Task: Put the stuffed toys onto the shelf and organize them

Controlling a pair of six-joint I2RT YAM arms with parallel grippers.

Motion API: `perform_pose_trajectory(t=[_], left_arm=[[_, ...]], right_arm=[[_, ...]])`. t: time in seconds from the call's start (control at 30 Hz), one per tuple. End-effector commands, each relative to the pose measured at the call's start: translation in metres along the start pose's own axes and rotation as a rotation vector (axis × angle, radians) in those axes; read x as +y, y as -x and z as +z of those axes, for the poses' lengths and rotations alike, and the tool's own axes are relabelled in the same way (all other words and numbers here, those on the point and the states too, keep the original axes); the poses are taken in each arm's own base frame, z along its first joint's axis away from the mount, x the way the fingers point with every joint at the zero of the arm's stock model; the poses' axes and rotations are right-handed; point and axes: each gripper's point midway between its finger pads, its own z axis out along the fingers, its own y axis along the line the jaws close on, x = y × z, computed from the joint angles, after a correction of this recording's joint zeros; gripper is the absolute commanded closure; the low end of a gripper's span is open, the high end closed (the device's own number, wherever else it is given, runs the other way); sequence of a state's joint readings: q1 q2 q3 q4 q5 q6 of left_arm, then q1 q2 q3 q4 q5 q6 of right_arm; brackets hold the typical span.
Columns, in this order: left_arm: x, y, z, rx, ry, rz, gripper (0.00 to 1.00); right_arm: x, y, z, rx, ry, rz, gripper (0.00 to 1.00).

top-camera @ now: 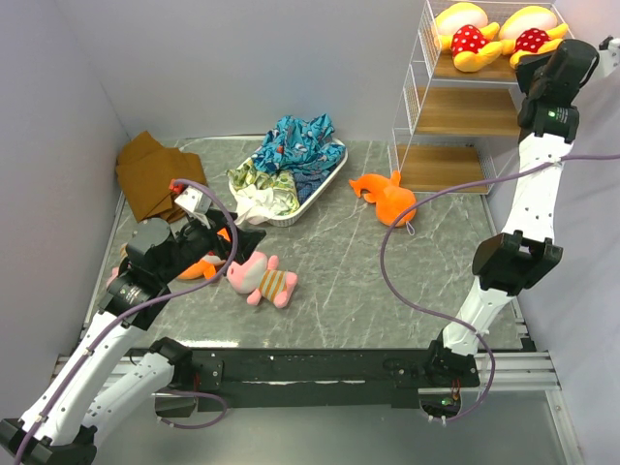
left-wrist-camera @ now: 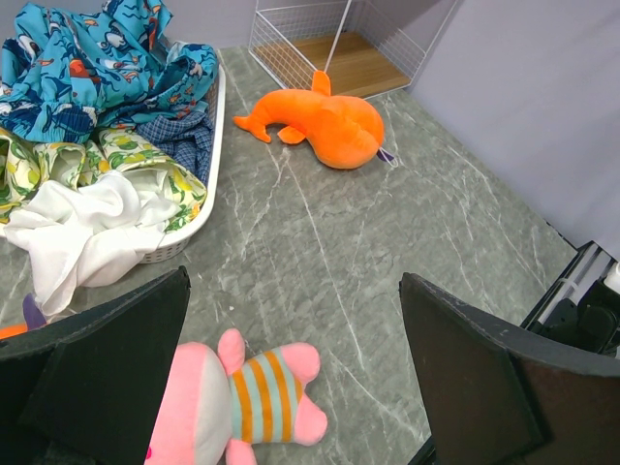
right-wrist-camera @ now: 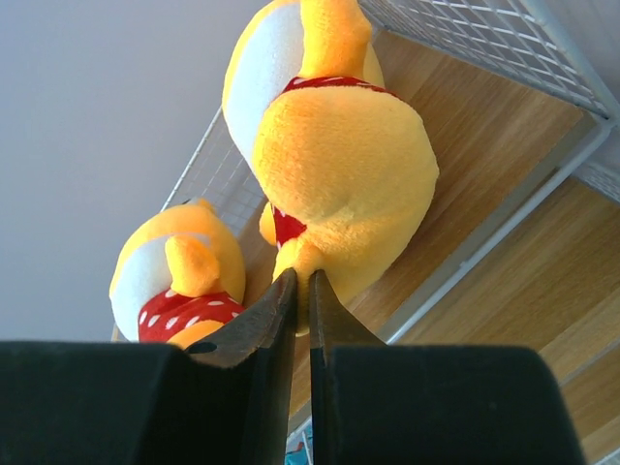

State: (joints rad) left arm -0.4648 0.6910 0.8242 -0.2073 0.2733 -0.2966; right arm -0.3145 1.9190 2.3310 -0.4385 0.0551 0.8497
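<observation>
shelf [top-camera: 465,111] bearing yellow toy [right-wrist-camera: 339,165], right jaws pinching it

Shelf [top-camera: 417,107] stood at far right corner. Two yellow plush toys with red dotted bodies lay side by side on top board: left one [top-camera: 467,37], right one [top-camera: 529,33]. Right gripper [top-camera: 536,55] was against right one. Orange shark [top-camera: 387,197] lay near shelf foot. White oval tray [top-camera: 334,172] with blue-patterned cloth heap [top-camera: 295,150] sat at far middle. Brown folded cloth [top-camera: 150,174] lay in far left corner. Left gripper [top-camera: 242,242] hung near left edge, above pink striped plush [top-camera: 263,281] and beside another orange toy [top-camera: 199,267].
</observation>
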Motion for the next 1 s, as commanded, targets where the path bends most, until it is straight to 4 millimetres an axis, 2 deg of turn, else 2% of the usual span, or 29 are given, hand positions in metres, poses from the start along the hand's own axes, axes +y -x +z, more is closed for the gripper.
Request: perform_pose_trajectory(t=[0.0, 0.27, 0.37, 0.4, 0.5, 0.67, 0.7, 0.73, 0.9, 0.93, 0.97], left_arm=[[-0.007, 0.013, -0.002, -0.038, -0.029, 0.031, 0.04], [-0.007, 0.013, -0.003, -0.041, -0.027, 0.032, 0.04], [-0.007, 0.013, -0.003, -0.042, -0.028, 0.033, 0.04], [-0.007, 0.013, -0.003, -0.040, -0.029, 0.032, 0.04], [-0.008, 0.013, -0.003, -0.041, -0.030, 0.033, 0.03], [-0.006, 0.013, -0.002, -0.040, -0.023, 0.035, 0.04], [-0.006, 0.011, -0.001, -0.035, -0.023, 0.034, 0.03], [-0.004, 0.011, -0.001, -0.032, -0.018, 0.034, 0.04], [0.000, 0.012, -0.002, -0.038, 0.009, 0.033, 0.03], [0.002, 0.013, -0.002, -0.045, 0.022, 0.034, 0.04], [0.003, 0.014, -0.003, -0.050, 0.028, 0.033, 0.04]], right_arm=[[0.016, 0.013, -0.007, -0.017, 0.077, 0.055, 0.87], [0.011, 0.006, -0.001, 0.022, 0.089, 0.110, 0.86], [0.012, 0.009, -0.004, 0.013, 0.094, 0.108, 0.76], [0.013, 0.011, -0.005, 0.011, 0.096, 0.107, 0.68], [0.017, 0.017, -0.009, 0.002, 0.111, 0.099, 0.55], [0.027, 0.028, -0.023, -0.012, 0.130, 0.080, 0.43], [0.028, 0.030, -0.025, -0.015, 0.131, 0.077, 0.35], [0.029, 0.031, -0.029, -0.013, 0.133, 0.071, 0.32], [0.034, 0.032, -0.045, 0.014, 0.142, 0.056, 0.26], [0.037, 0.035, -0.055, 0.012, 0.142, 0.050, 0.26], [0.034, 0.032, -0.057, 0.019, 0.132, 0.048, 0.25]])
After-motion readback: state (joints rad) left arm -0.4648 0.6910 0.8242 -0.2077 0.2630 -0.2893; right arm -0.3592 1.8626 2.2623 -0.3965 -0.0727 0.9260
